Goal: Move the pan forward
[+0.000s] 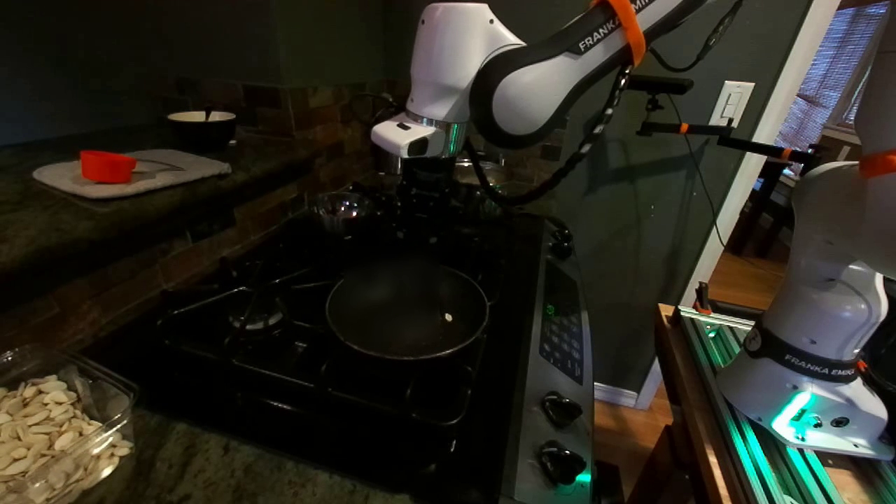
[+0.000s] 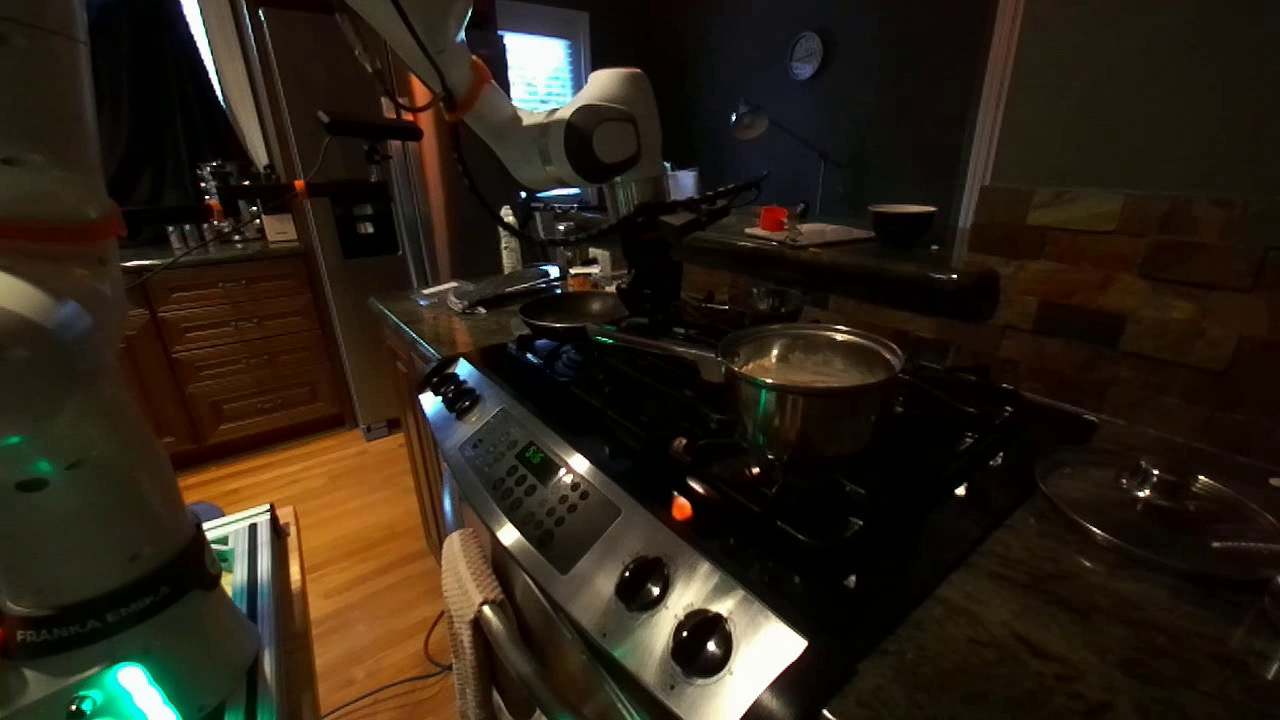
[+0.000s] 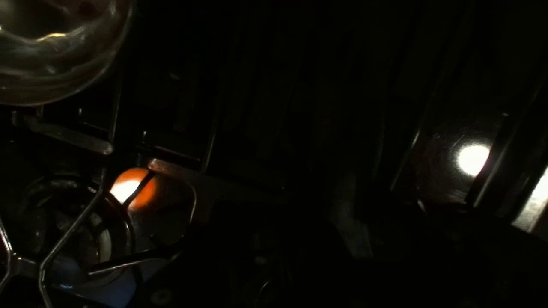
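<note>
Pan (image 1: 402,315) on the stove (image 1: 308,420), partly lost in shadow

In an exterior view, the gripper (image 1: 418,231) hangs behind the pan, too dark to tell whether parted, clenched or grasping. The stove lies open to the pan's left; to its right, apart, runs the panel (image 1: 562,325). The pan looks black, round and shallow, with a pale speck (image 1: 448,317) inside. In an exterior view, the gripper overlaps its right edge. The wrist view is mostly black; a burner (image 3: 100,239) shows lower left.
</note>
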{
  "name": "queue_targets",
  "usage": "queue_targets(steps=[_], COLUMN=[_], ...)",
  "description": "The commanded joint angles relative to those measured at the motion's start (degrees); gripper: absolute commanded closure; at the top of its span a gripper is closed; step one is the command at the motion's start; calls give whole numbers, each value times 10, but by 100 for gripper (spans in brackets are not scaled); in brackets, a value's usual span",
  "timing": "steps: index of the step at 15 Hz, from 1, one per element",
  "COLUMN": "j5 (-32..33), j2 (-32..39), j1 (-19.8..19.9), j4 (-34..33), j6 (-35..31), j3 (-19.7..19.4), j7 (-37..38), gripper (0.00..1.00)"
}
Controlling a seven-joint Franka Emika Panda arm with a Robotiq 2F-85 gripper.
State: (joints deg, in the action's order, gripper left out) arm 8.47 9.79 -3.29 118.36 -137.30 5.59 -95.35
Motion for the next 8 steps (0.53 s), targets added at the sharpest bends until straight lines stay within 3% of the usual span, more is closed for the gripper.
queue_targets(steps=[1,2,4,8], j5=[4,4,5,7], j2=[9,9,3,-14], j1=[-1,-1,-2,-4], j4=[-8,-8,-9,-13], j6=[-13,-14,-7,-1], j3=[4,4,5,7], j7=[7,12,21,27], gripper=[79,44,42,14])
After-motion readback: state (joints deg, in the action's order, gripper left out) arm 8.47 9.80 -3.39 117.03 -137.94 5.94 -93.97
